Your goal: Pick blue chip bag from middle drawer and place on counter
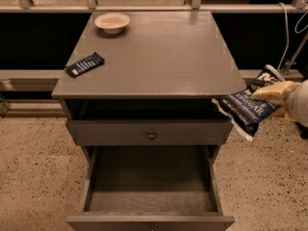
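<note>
1. Speckled beige floor point(33, 167), with a grey cabinet standing on it and a rail point(57, 7) running across the back.
2. The counter point(163, 57) carries two things: a pale bowl point(112, 22) at the back left and a dark blue bar wrapper point(84, 64) near the left edge, well apart from each other.
3. The upper drawer front point(106, 133) is pushed in, with a small round knob point(151, 135) at its centre.
4. The drawer point(149, 177) below it is pulled out towards me, and I see only plain grey floor and walls inside.
5. The gripper point(270, 93) comes in from the right edge, off the cabinet's right side (pale fingers, with the rounded white arm end behind them).
6. Its jaws are clamped on the bag point(246, 108), pinching it at its upper right edge.
7. The bag hangs tilted in the air, outside the drawer and over the floor. Its lower left end is just beside the counter's front right corner, slightly below the top surface. I can't tell whether it touches the cabinet.
8. A light cable point(285, 32) hangs at the far right.
</note>
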You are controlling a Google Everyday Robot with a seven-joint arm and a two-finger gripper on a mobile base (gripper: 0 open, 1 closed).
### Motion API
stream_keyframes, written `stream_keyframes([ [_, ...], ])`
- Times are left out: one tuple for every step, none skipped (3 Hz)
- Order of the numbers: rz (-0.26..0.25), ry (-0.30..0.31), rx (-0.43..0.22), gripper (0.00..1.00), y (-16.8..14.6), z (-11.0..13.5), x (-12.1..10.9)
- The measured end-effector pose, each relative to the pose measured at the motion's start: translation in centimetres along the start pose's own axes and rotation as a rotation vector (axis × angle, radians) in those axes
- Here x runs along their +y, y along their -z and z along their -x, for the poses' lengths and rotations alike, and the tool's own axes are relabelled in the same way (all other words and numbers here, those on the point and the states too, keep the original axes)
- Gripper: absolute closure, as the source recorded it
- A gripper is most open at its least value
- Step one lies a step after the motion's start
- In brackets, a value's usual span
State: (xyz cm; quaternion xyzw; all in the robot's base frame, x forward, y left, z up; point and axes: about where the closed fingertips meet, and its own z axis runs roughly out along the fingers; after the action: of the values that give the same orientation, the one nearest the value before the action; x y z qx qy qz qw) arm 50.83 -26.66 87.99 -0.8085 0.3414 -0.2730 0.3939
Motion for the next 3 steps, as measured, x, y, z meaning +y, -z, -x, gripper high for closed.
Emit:
stream_keyframes([
  [-0.013, 0.018, -0.002, 1.00, 0.1, -1.5, -2.9],
  [-0.024, 0.002, -0.012, 1.00, -1.6, -3.8, -6.2],
  [-0.036, -0.004, -0.038, 1.00, -4.6, -4.5, -10.7],
])
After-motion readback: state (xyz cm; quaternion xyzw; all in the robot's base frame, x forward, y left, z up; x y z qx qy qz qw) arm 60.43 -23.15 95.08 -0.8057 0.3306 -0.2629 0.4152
